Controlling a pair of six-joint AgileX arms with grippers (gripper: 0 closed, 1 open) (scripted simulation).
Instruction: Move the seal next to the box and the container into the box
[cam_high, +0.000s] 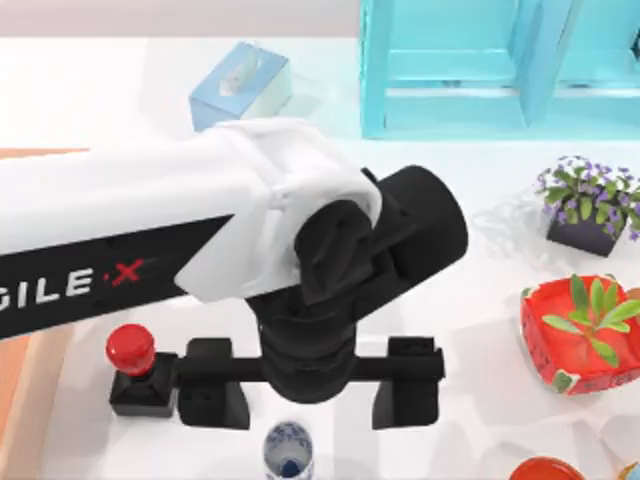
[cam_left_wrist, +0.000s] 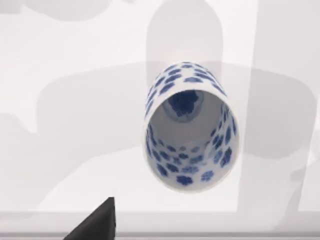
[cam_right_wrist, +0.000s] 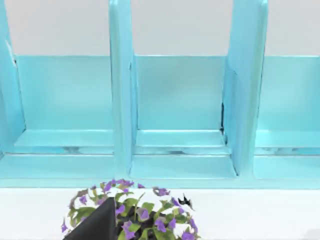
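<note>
- Top view: the left arm reaches in from the left across the white counter (cam_high: 480, 340), its left gripper (cam_high: 310, 385) hanging with fingers spread wide above the near edge. The seal (cam_high: 133, 368) stands upright just outside the left finger, close to the orange-brown box (cam_high: 20, 390) at the counter's left edge. The container (cam_high: 288, 450), a blue-and-white cup, stands upright just nearer the edge than the gripper, not yet between the fingers. A light blue tissue box (cam_high: 238, 82), a turquoise shelf (cam_high: 455, 70), a purple flower pot (cam_high: 588, 205) and a red bowl with a plant (cam_high: 582, 335) sit farther off.
- Left wrist view: the camera looks straight into the container's (cam_left_wrist: 190, 145) open mouth; it rests untouched on the counter, one dark fingertip (cam_left_wrist: 97, 222) at the frame's edge.
- Right wrist view: the right arm appears parked, facing the shelf (cam_right_wrist: 180, 115) and the flower pot (cam_right_wrist: 132, 210); whether its gripper is open cannot be told.
- Judgement: the seal seems placed; the container step is in hand. The next move calls for lowering around the cup, closing, then carrying it left into the box.
</note>
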